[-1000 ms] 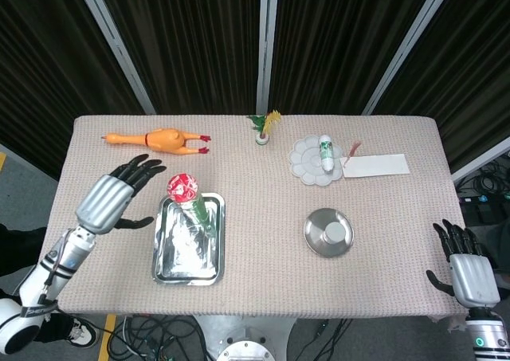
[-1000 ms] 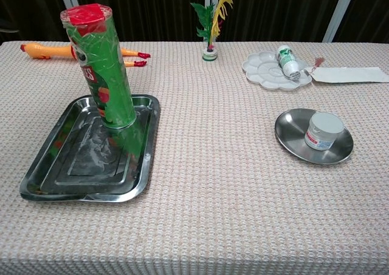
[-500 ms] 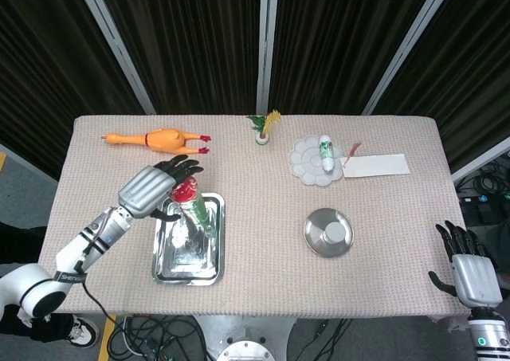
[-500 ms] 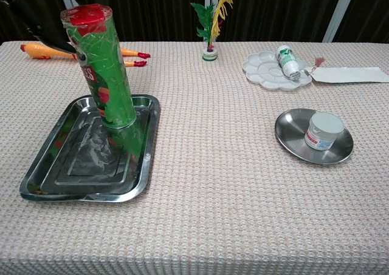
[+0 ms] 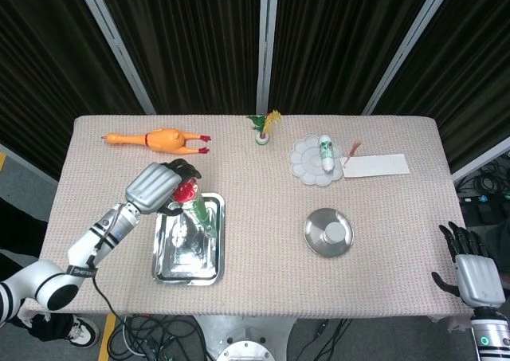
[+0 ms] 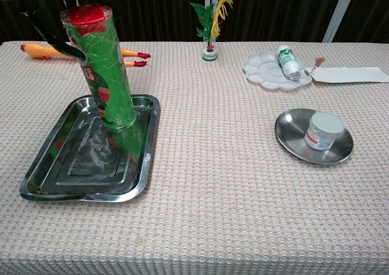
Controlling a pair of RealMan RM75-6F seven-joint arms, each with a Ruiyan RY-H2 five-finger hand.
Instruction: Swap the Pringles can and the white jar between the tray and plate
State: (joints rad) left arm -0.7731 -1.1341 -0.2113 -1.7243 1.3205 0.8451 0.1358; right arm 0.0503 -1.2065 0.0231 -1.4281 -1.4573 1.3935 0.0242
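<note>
The worktop (image 5: 255, 241), covered in a beige woven cloth, carries everything, and the largest piece on it is the steel tray (image 6: 61, 172) at the near left. The Pringles can (image 6: 102, 68) stands upright in the far part of that tray, red lid up. Well apart to the right sits the round steel plate (image 6: 340, 150) with the white jar (image 6: 322, 131) upright on it, so neither thing has been swapped yet.

The left hand (image 5: 155, 184) is up at the top of the can, its fingers (image 5: 185, 170) curled around the red lid end from the far left side. From the head view they seem to touch the can, but whether they grip it firmly cannot be told, and the chest view shows dark fingers behind the can's rim and a thumb against its left side. The right hand (image 5: 472, 269) hangs off the near right edge of the worktop, well apart from the plate, fingers spread and holding nothing.

Further back lie a rubber chicken (image 5: 159, 140) at the far left, a white palette (image 5: 311, 162) with a small bottle (image 5: 326, 150) on it, a white card (image 5: 376, 165) beside it, and a small vase of feathers (image 5: 263, 128) at the far middle.

The step in hand looks like taking hold of the can. Next it likely calls for a firm close around the tall can, a straight lift clear of the tray rim, and a spot to park it while the jar leaves the plate
</note>
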